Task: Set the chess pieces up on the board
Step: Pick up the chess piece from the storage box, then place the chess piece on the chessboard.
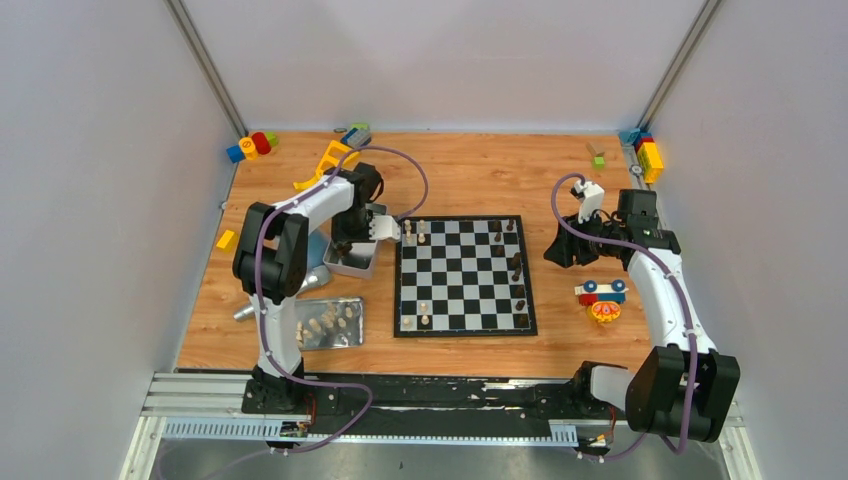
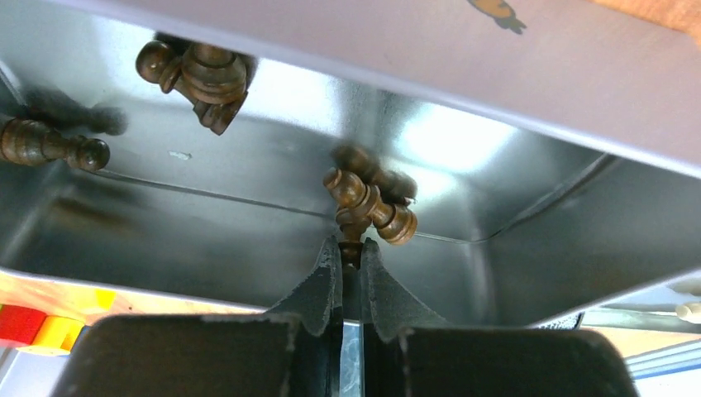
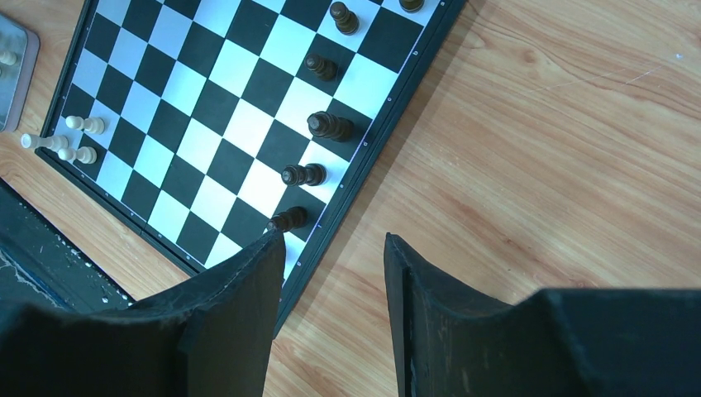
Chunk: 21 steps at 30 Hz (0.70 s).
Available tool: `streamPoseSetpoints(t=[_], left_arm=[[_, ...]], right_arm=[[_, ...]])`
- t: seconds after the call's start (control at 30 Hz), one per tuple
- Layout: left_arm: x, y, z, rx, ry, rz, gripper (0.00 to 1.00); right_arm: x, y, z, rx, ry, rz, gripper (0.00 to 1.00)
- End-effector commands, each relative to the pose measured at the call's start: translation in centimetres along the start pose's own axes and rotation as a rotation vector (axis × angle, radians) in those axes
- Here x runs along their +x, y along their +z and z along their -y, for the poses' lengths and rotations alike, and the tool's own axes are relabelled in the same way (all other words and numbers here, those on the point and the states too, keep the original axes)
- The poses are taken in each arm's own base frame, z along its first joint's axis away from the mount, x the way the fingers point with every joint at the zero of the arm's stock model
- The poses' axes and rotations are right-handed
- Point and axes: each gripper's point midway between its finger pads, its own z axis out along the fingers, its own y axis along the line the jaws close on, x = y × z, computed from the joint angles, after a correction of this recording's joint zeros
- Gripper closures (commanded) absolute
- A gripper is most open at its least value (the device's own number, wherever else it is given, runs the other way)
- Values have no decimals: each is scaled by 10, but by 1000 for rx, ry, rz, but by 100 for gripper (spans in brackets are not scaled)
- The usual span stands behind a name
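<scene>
The board [image 1: 465, 275] lies mid-table, with dark brown pieces [image 1: 517, 265] along its right side and a few cream pieces [image 1: 415, 232] at its left corners. My left gripper [image 1: 352, 248] reaches into a small metal tin [image 1: 358, 266]. In the left wrist view it [image 2: 351, 248] is shut on the end of a dark brown piece [image 2: 354, 198], which touches another dark piece [image 2: 393, 222]. Three more dark pieces [image 2: 202, 78] lie in the tin. My right gripper [image 1: 560, 248] is open and empty over bare wood just right of the board [image 3: 207, 107], beside its dark pieces [image 3: 331, 126].
A flat metal tray [image 1: 350, 335] with several cream pieces sits left of the board's near corner. A toy car [image 1: 601, 292] and a red-yellow toy [image 1: 604, 312] lie right of the board. Toy blocks sit at the back left [image 1: 252, 145] and back right [image 1: 648, 155].
</scene>
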Motion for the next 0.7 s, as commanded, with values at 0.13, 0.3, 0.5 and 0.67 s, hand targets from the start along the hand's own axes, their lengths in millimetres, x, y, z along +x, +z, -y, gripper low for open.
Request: streamPoseSetpoints(t=[0.13,0.3,0.5,0.67], left_arm=[[-15,-62,-2,-28,-48,108,97],[-34,-92,5,-75,-29,140,97],[-79,-128,22,-95,-24,206,97],[-150,-149,54,-65,53,276,95]], right_arm=[[-4,2,1,-1,-29,17,52],[-4,1,1,2,-31,17,52],[-5,-1,4,29,-31,17,52],[-5,-1,26,139,11,-13,53]])
